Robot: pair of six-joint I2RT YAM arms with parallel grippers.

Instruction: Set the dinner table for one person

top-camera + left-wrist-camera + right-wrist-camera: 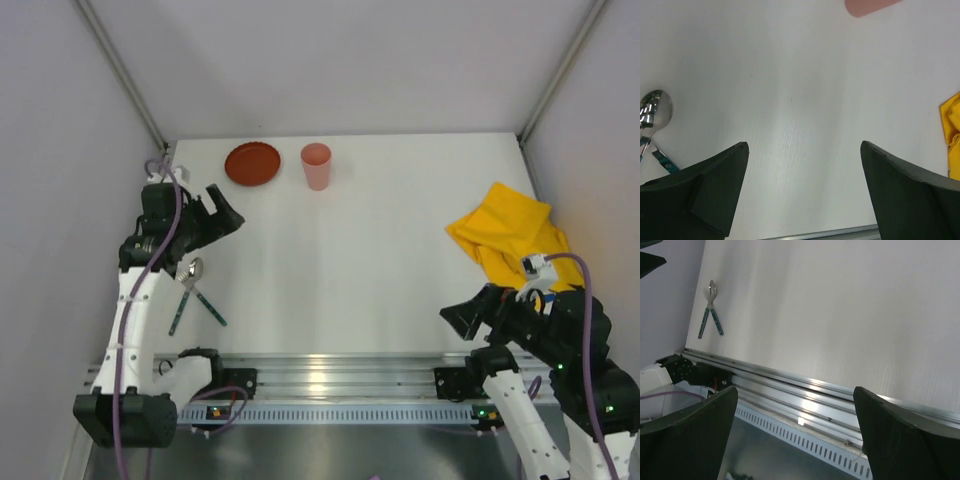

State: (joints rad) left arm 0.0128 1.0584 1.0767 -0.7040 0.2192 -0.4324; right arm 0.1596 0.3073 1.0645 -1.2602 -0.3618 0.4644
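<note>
The dinner table (360,260) is a white top with a silver rail (330,375) along its near edge. A red plate (252,163) and a pink cup (316,165) stand at the far edge. A spoon (192,270) and a second teal-handled utensil (210,308) lie crossed at the near left; they also show in the right wrist view (710,315). My left gripper (228,215) is open and empty above the table, just beyond the spoon (654,111). My right gripper (458,318) is open and empty over the near right edge.
A crumpled yellow cloth (510,240) lies at the right side of the table, just beyond the right arm; its edge shows in the left wrist view (952,130). Grey walls close in the left, right and back. The rail (805,385) runs under the right gripper.
</note>
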